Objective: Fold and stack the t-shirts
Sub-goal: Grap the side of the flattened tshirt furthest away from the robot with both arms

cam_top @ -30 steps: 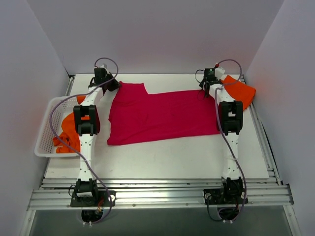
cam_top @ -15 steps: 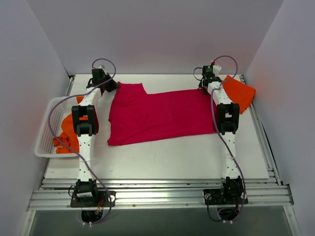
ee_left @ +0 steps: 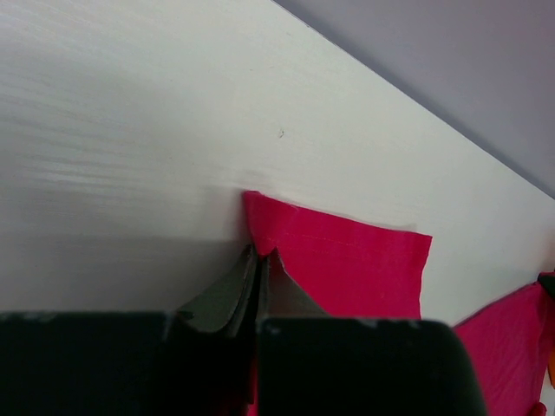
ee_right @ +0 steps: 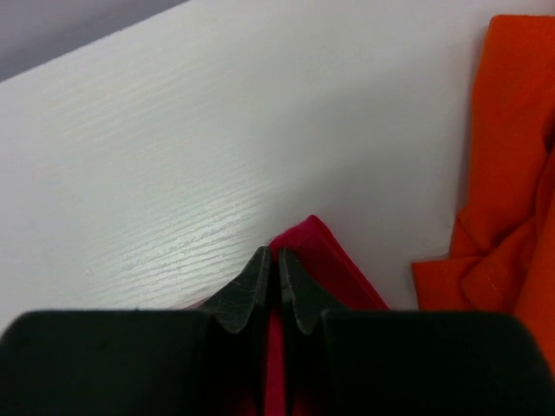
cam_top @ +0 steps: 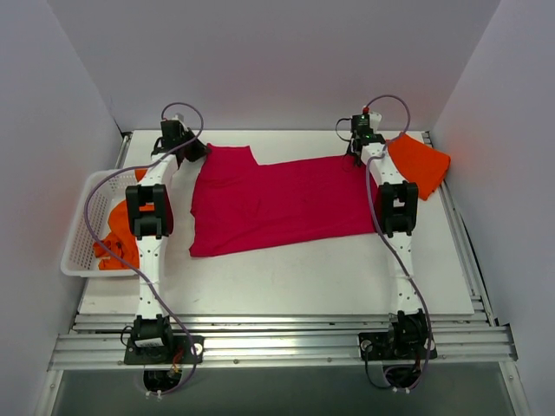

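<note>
Left gripper (ee_left: 263,254): at full forward reach — pinched on a far corner of the crimson t-shirt (cam_top: 277,204).
Right gripper (ee_right: 277,257): reached equally far — clamped on the other far corner, beside an orange t-shirt (ee_right: 512,173).

Top camera looks down from the near side; both wrist cameras closely face far corners of the crimson shirt (cam_top: 277,204), seen in all.

Matt crimson cloth shirt (cam_top: 277,204), soft orange cloth shirt (cam_top: 421,160), white plastic mesh basket (cam_top: 76,236), faintly grained matt table (cam_top: 286,277)
</note>
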Available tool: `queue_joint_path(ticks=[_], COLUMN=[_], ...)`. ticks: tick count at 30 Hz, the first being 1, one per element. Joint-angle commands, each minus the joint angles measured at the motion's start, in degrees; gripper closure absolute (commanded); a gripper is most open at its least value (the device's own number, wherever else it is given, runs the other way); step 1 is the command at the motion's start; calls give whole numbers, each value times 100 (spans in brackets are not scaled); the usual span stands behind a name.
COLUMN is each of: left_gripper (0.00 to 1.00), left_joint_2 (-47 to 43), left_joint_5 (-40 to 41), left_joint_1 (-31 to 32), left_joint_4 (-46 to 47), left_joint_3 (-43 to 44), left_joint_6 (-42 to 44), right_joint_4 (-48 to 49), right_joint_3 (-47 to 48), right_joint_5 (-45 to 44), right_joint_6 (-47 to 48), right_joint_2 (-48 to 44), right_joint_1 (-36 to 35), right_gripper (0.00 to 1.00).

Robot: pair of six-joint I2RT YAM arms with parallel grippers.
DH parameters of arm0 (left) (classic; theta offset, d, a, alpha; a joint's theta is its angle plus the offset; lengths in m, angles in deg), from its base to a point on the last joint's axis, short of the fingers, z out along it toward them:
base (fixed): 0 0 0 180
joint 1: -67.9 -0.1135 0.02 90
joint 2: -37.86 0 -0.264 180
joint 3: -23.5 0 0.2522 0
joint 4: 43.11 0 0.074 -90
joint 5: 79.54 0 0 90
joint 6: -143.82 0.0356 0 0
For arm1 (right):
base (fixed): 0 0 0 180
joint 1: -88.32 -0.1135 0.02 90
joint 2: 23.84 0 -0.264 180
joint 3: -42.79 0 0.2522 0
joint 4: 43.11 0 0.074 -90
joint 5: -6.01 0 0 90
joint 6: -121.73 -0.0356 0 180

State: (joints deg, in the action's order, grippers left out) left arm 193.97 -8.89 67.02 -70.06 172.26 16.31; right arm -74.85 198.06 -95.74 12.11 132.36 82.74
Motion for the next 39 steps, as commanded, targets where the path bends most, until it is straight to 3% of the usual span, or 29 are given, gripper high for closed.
queue_joint_path(ticks=[1, 24, 39], left_gripper=[98, 98, 98], left_joint_2=[-54, -1074, -2409], left_joint_5=[90, -236, -227], left_joint_1=[-96, 27, 229], left_joint_4=[-290, 124, 475], left_joint_3=[-44, -571, -1854], left_joint_6=[78, 412, 675], right_joint_4=[-928, -4, 541], right_joint_3=[-702, -1776, -2962], right_joint_5=[243, -275, -600], right_joint_6=[63, -42, -112], right_joint_2=[105, -1337, -2691], right_joint_1=[-162, -259, -268], right_gripper=[100, 100, 100])
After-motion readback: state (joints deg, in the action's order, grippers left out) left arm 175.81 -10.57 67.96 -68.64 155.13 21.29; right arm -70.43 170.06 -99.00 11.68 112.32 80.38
